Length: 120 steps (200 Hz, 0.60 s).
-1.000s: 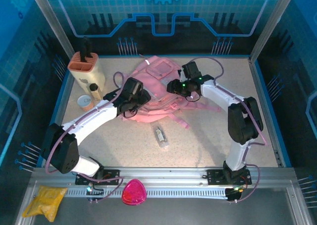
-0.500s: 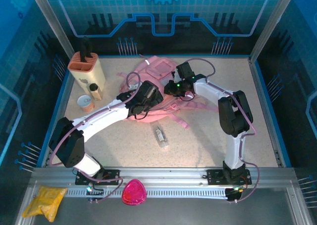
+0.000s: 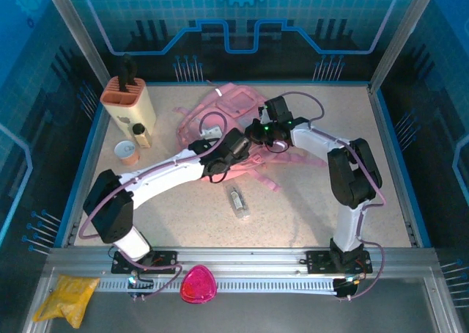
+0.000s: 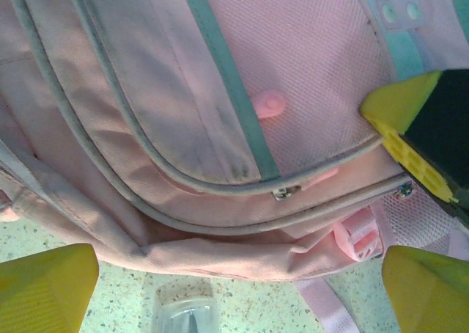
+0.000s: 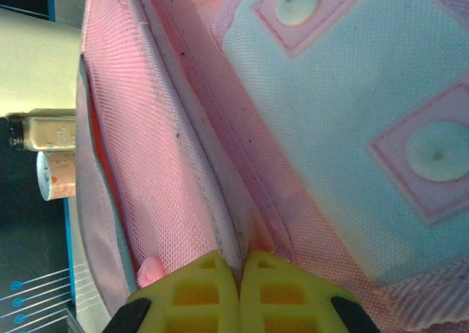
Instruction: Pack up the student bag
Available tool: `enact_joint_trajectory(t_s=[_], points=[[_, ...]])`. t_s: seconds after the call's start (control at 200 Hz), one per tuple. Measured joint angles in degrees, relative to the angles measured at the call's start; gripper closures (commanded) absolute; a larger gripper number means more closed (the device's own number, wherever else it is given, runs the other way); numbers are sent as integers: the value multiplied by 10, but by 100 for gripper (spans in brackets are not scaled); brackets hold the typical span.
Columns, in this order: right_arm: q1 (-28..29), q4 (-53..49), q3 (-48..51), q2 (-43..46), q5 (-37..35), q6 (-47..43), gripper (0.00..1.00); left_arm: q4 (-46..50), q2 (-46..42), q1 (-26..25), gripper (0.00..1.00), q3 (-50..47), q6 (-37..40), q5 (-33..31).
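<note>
We see student bag [image 3: 220, 109] flat on table, far of centre, long axis running far-to-near. Right gripper [image 5: 239, 283] pinched tight on bag's seam fabric; we judge it steadies pocket edge. Left gripper [image 4: 234, 296] spread wide, gripping nothing, just above front pocket. Zipper pull [image 4: 286, 193] lies ahead between its fingers, so left arm is nearer.

Student bag [image 3: 236, 107]: soft pink fabric backpack, lying flat and slumped at the far centre of the desk [image 3: 308, 201]. Pale studded panels on front; straps trail toward near side.
</note>
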<state>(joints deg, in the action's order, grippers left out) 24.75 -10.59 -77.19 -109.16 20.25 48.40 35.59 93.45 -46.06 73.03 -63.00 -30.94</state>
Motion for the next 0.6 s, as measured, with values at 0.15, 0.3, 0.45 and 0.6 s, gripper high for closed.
enact_joint_trajectory(t_s=[0.15,0.3,0.45,0.6], points=[[0,19,15,12,4,30,100,16,31,-13,1,22,-12,-10],[0,29,23,19,4,52,100,37,59,-19,1,33,-33,-24],[0,38,28,24,7,69,100,38,79,-19,1,37,-38,-28],[0,61,46,29,13,91,100,38,105,-14,1,71,-49,-34]])
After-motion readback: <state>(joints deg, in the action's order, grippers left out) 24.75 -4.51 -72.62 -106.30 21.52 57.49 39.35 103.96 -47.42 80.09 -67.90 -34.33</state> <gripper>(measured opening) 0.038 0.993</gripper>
